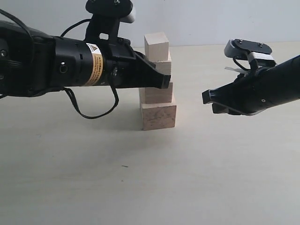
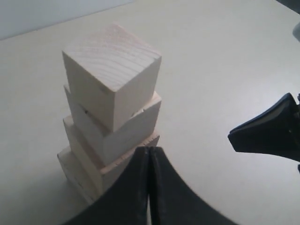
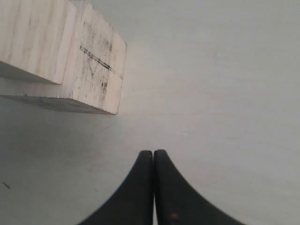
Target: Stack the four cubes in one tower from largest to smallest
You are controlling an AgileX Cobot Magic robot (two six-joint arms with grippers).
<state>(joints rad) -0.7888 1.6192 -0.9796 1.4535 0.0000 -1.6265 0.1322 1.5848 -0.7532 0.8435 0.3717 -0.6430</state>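
Observation:
The four cubes stand as one tower in the middle of the table. The largest cube, with dark grain marks, is at the base and the smallest cube is on top, turned slightly off square. My left gripper is shut and empty. Its tip is level with the middle cubes, right at the tower's side; I cannot tell whether it touches. My right gripper is shut and empty, hovering apart to the right of the tower at the height of the lower cubes.
The pale table stretches out in front of the tower. A black cable loops below the left arm. A small dark speck lies on the table near the front.

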